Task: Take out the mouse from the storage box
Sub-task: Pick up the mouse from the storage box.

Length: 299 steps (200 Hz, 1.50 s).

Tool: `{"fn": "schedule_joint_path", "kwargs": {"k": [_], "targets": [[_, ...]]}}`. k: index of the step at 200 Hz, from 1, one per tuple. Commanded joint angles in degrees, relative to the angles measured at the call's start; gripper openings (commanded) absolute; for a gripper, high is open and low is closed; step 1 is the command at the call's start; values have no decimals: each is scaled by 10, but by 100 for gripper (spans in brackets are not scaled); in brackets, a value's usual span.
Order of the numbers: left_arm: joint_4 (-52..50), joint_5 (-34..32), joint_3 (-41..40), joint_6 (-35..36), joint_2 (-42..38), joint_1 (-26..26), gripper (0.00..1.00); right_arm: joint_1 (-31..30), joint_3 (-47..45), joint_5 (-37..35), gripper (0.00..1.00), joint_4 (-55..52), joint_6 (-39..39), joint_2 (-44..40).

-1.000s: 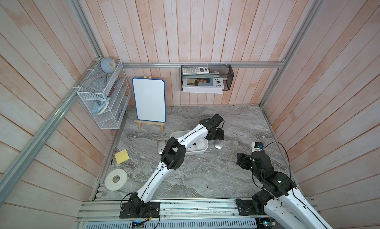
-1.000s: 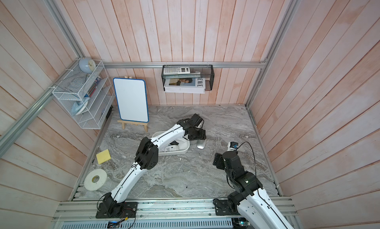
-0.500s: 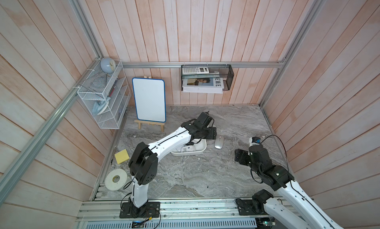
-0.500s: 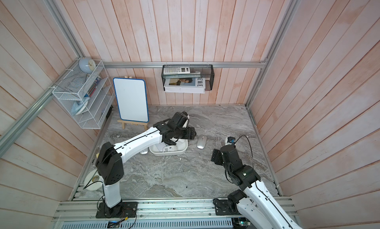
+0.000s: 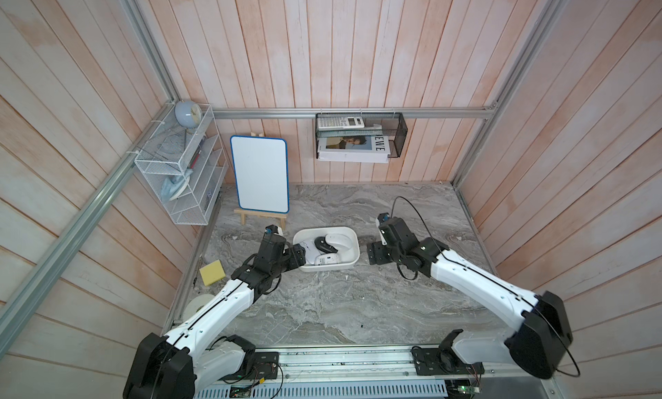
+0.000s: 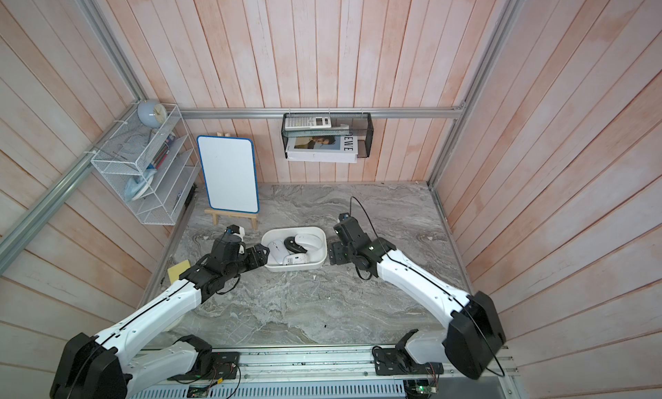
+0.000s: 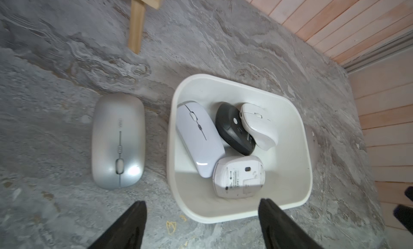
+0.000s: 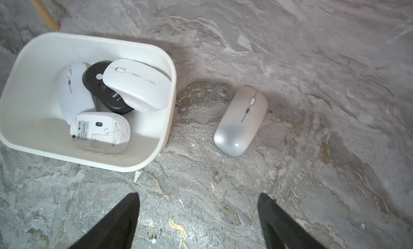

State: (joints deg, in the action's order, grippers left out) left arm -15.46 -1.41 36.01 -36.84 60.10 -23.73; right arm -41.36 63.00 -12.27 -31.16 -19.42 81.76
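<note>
The white storage box [image 5: 354,237] [image 6: 321,236] stands mid-table and holds several mice: a flat white one [image 7: 199,136], a black one [image 7: 232,129], a white one [image 7: 257,125] and an upturned white one [image 7: 239,176]. One silver mouse [image 7: 118,142] lies on the table left of the box. Another silver mouse [image 8: 241,122] lies to its right. Both are hidden under the arms in both top views. My left gripper [image 5: 298,256] [image 7: 202,204] hovers open at the box's left end, empty. Just right of the box, my right gripper [image 5: 374,252] [image 8: 199,196] is open and empty.
A whiteboard on a wooden easel [image 5: 259,178] stands behind the box. A yellow sponge [image 5: 212,273] and a tape roll [image 5: 197,304] lie at the left edge. A white wire rack [image 5: 179,171] and a black mesh basket [image 5: 360,135] hang on the walls.
My left gripper has drawn back from the right side of the box to its left end, its jaws widening. The right arm has reached forward to the box's right side.
</note>
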Motion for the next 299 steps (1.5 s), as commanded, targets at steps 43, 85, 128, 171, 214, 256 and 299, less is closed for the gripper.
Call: {"fn": "schedule_joint_path", "kwargs": {"k": [43, 85, 128, 171, 214, 256, 299], "targets": [[-16, -83, -76, 35, -147, 27, 96, -60, 231, -51, 87, -97, 111, 241], [-1, -115, -116, 37, -201, 29, 99, -84, 407, -113, 87, -223, 142, 389], [12, -120, -124, 38, -201, 31, 100, -92, 456, -124, 88, -233, 153, 433], [20, -119, -129, 38, -202, 32, 100, -92, 491, -136, 88, -249, 163, 473], [25, -120, -132, 38, -201, 32, 100, -91, 514, -158, 88, -256, 174, 504], [27, -121, -133, 38, -201, 33, 100, -90, 523, -173, 85, -257, 184, 527], [31, -121, -135, 38, -199, 34, 100, -82, 512, -194, 77, -241, 181, 529]]}}
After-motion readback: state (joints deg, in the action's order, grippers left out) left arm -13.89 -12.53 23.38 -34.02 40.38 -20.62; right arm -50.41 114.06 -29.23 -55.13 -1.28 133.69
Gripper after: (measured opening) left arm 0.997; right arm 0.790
